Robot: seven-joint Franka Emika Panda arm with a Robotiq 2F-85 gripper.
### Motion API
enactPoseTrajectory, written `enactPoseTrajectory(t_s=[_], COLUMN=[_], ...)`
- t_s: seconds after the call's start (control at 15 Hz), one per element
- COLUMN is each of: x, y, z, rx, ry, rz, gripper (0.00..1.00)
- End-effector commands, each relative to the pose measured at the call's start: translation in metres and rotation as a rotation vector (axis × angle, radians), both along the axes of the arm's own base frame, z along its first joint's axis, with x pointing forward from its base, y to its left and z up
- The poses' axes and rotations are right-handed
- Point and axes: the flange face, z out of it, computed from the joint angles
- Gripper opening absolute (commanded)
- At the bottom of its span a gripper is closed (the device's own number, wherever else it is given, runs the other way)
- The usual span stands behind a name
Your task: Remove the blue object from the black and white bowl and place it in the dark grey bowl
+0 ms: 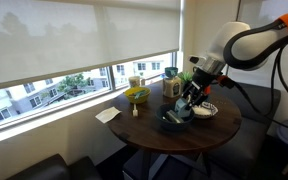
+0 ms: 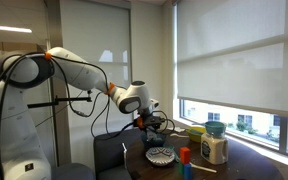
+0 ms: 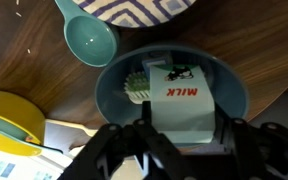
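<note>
An exterior view shows a round dark table (image 1: 134, 126) beside a window. The arm reaches in from the right, and its gripper (image 1: 191, 97) hangs low over the middle. The dark grey bowl (image 1: 174, 120) sits toward the table's near edge, just below the claw. The black and white bowl (image 1: 206, 110) sits close beside it, toward the right edge. A yellow bowl (image 1: 136, 96) sits near the window-side edge. The bowls' contents are too small to read here.

In an exterior view from another side, the gripper (image 2: 151, 125) is dark against a dark background. Its fingers cannot be made out. The black and white bowl (image 2: 161, 155) lies near the table's near edge, beside a small red item (image 2: 184, 154).

The wrist view looks down at a slant. The blue object (image 3: 189, 105), a small pale carton lettered MILK with a dark bluish end, lies inside the dark grey bowl (image 3: 112, 90). A small white and green item (image 3: 137, 85) lies next to it. The gripper (image 3: 184, 130) straddles the carton, fingers (image 3: 147, 132) along its sides. They clamp it. The black and white bowl (image 3: 144, 8) is cut off at the top, and the yellow bowl (image 3: 4, 115) at the left. A teal cup (image 3: 90, 40) lies between them.
</note>
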Motion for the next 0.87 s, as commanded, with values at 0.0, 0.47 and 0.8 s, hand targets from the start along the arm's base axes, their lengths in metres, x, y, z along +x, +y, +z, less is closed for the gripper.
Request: enactPoseTrajectory(t_s=[0.0, 0.47, 0.8], x=[0.000, 0.000, -0.008], y=[0.012, 0.011, 0.003], z=[0.017, 0.036, 0.057], rx=[-0.066, -0.031, -0.003], ry=[-0.020, 0.000, -0.063], rz=[0.121, 0.091, 0.030], gripper=[0.31, 0.99, 1.00])
